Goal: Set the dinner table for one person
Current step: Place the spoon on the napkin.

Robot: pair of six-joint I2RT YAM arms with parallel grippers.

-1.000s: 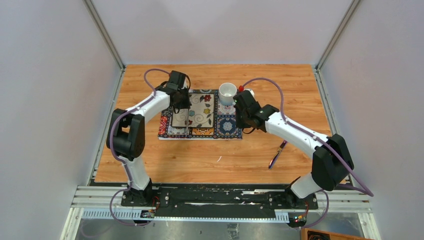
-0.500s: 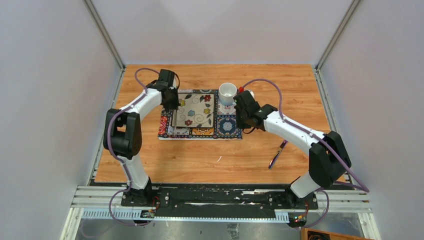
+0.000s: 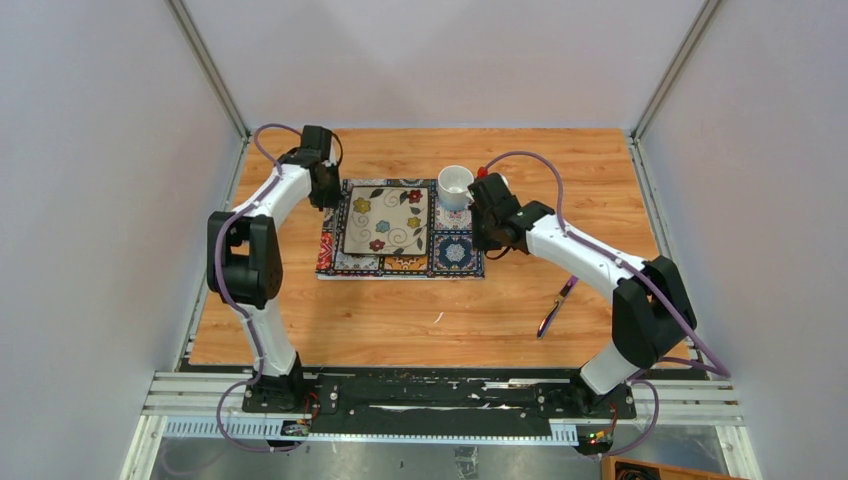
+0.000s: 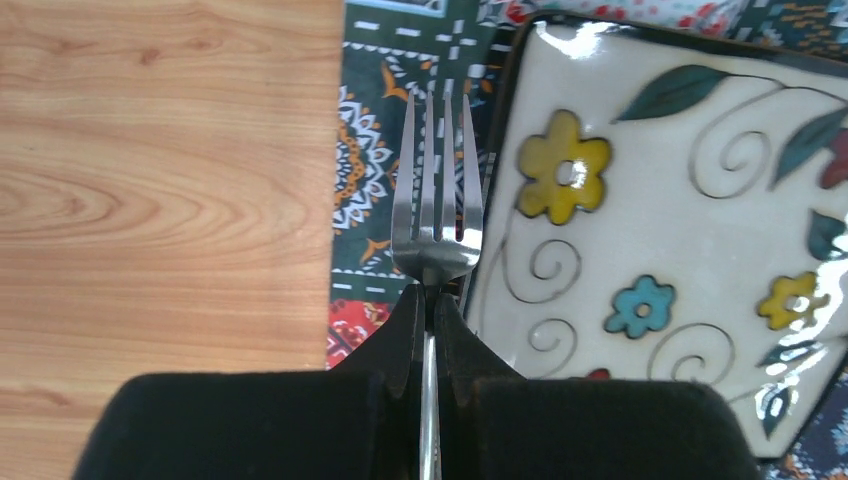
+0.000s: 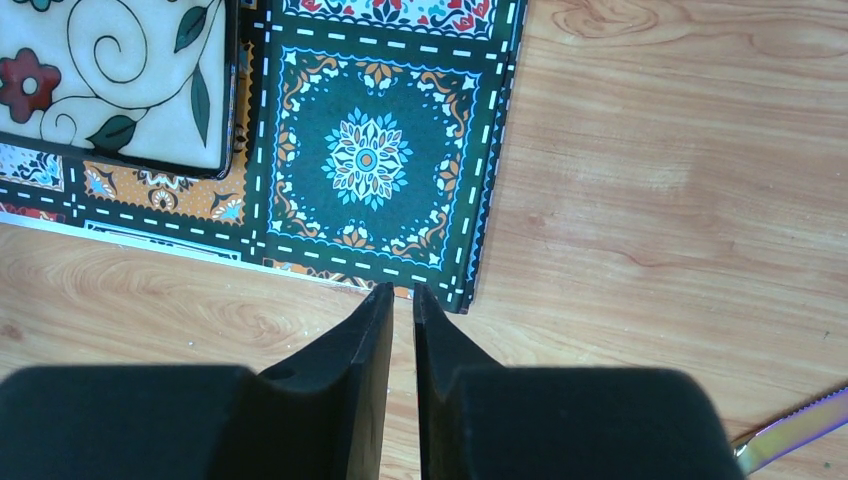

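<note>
Above the dinner table (image 3: 400,310), left arm (image 3: 285,195) stretches forward, fingers (image 4: 400,330) pinching fork (image 4: 437,200).

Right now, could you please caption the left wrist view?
Left hand holds fork over placemat beside floral plate.

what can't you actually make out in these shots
- fork handle: in the left wrist view it is swallowed by the left pincer; in the top view the whole fork is lost under that wrist.
- knife: in the right wrist view it is cut off by the right edge; in the top view it is small but visible.
- red item on the right arm's cable: in the top view it is partly hidden by the right arm and too small to name.
</note>
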